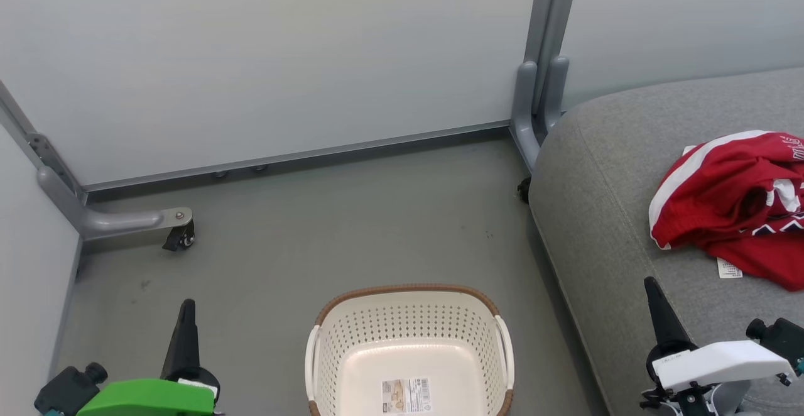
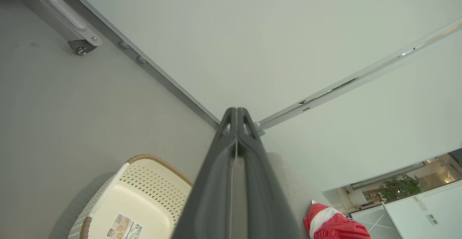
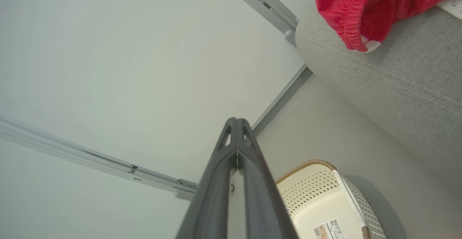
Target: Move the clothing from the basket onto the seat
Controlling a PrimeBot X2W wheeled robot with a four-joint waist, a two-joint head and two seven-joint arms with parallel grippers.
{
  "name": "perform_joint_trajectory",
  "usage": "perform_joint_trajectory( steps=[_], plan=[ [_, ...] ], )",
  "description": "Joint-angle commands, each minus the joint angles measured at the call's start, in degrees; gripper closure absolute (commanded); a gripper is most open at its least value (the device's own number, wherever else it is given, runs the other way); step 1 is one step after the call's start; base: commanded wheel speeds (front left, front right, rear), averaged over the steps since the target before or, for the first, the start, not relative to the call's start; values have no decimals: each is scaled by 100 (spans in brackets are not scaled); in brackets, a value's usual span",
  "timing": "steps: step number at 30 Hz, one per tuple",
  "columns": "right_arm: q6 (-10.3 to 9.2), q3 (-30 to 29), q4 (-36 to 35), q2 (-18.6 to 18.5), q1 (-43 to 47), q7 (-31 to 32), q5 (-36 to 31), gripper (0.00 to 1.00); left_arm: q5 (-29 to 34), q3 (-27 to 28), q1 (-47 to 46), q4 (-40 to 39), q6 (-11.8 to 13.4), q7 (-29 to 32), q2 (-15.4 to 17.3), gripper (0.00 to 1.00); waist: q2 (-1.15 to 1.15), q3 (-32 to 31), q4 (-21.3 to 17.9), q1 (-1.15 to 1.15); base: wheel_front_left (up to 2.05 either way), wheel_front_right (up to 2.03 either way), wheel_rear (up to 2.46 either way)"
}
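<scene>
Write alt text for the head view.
Crumpled red basketball clothing with white trim lies on the light-grey fabric sofa cushion at right. The brown-rimmed white perforated plastic basket sits on the grey floor, only a sticker inside. Left fingers and right fingers are shut.

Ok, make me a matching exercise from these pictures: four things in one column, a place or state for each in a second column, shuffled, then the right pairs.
Things:
1. clothing
2. basket
3. left gripper
4. seat

Places or states:
A. on the floor, no clothes inside
B. fingers shut, holding nothing
C. light grey, to the basket's right
D. red heap lying on the seat

Pairs: 1-D, 2-A, 3-B, 4-C.
</scene>
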Motion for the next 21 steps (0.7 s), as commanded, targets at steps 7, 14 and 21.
perform_joint_trajectory(
  steps=[7, 14, 21],
  plan=[
    [-2, -76, 20, -40, -204, 135, 546, 100, -560, 88, -278, 26, -53, 127, 48, 100, 9, 41, -5, 0, 0, 0, 0],
    [-2, -121, 65, -41, -279, 240, 944, 100, -960, 143, -373, 77, -70, 234, 47, 100, 10, 79, -10, 0, 0, 0, 0],
    [-2, -167, 114, -40, -339, 339, 1328, 100, -1344, 197, -468, 130, -86, 335, 44, 100, 11, 118, -15, 0, 0, 0, 0]
  ],
)
